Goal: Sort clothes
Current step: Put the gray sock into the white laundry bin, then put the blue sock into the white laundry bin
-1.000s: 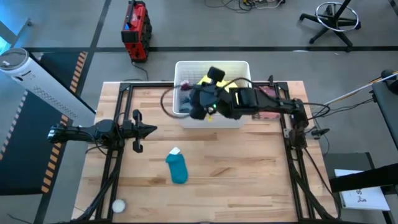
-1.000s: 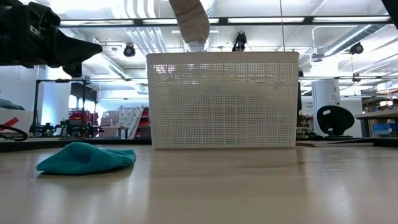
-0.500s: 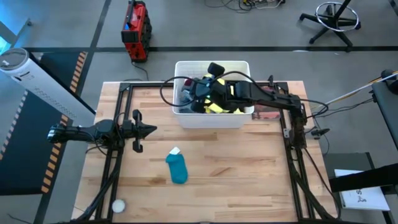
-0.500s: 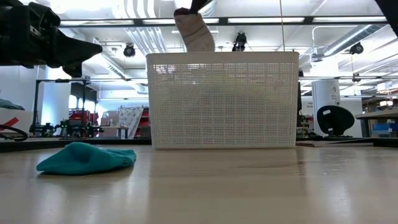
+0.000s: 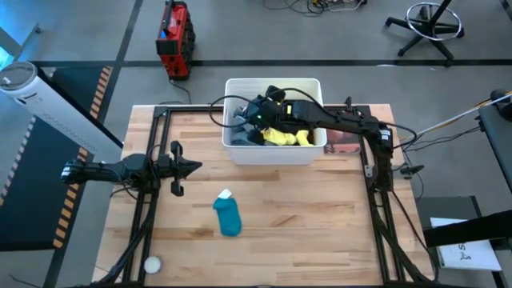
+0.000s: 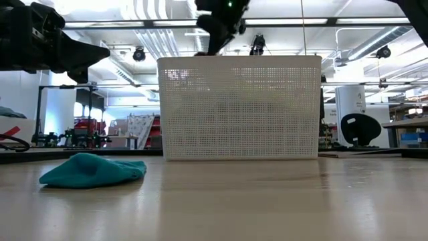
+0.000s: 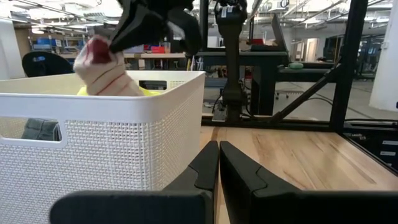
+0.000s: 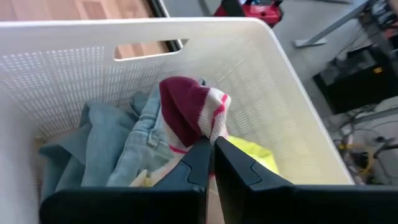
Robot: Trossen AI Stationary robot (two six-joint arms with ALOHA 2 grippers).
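Observation:
My right gripper (image 5: pixel 250 118) is over the white basket (image 5: pixel 272 154) at the table's far side. It is shut on a pale sock with a maroon end and red stripes (image 8: pixel 193 112), which also shows above the basket's rim in the left wrist view (image 7: pixel 102 71). Light denim (image 8: pixel 118 146) and a neon yellow piece (image 5: pixel 284 138) lie in the basket. A teal sock (image 5: pixel 228 218) lies flat on the table in front of the basket. My left gripper (image 5: pixel 182 168) is shut and empty at the table's left. My right gripper pinches the sock between its two fingers at the pale striped part (image 8: pixel 214 127) beside the maroon end. The fingers come from above, slanting down into the basket. The maroon end sticks out past the fingertips. The sock's other end is hidden behind the basket's wall.
A flat pink-brown camouflage piece (image 5: pixel 344 146) lies right of the basket. The teal sock has a small white patch at its far end. A white ball (image 5: pixel 152 263) sits at the near left corner. Bare wood stretches in front of the basket.
My right gripper has gone down toward the basket and toward the table's far edge, still shut on the pale sock. The sock, which hung high above the basket's rim, has come down to the rim.

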